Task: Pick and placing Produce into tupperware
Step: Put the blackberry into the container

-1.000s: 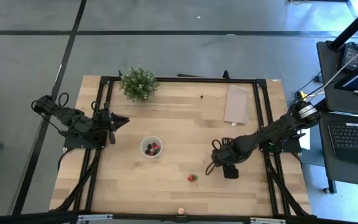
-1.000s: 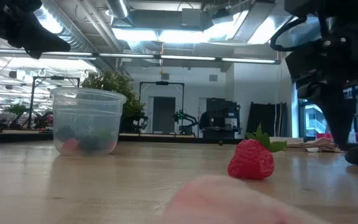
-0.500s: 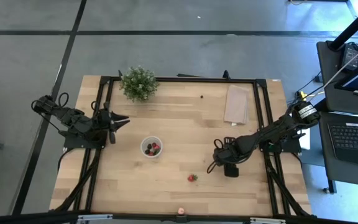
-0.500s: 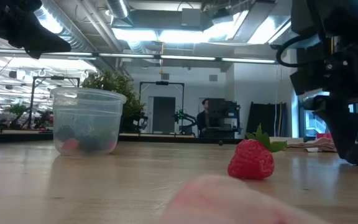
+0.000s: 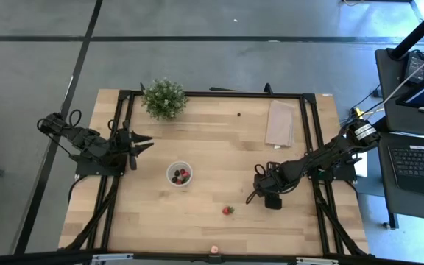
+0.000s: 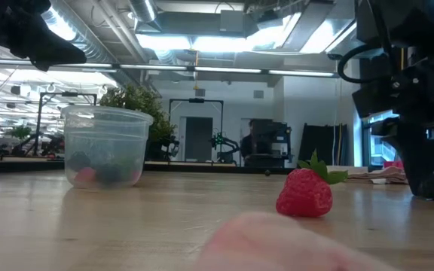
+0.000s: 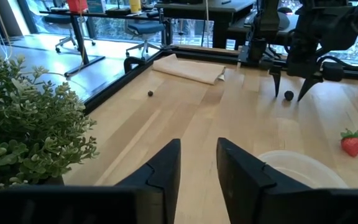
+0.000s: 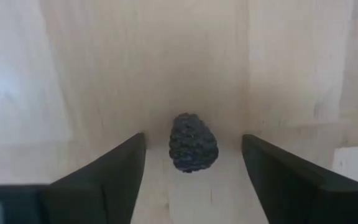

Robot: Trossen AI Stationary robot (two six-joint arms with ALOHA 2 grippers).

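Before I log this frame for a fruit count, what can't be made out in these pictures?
- Contents of the tupperware: high view too small to count; in the low view its translucent wall blurs them.
- Dark berry: hidden under the right gripper in the high view.
- Pale blurred blob: out of focus at the low view's bottom edge.
- Speck near the beige sheet: too small to identify.
- Left gripper: open, idle beside the plant.
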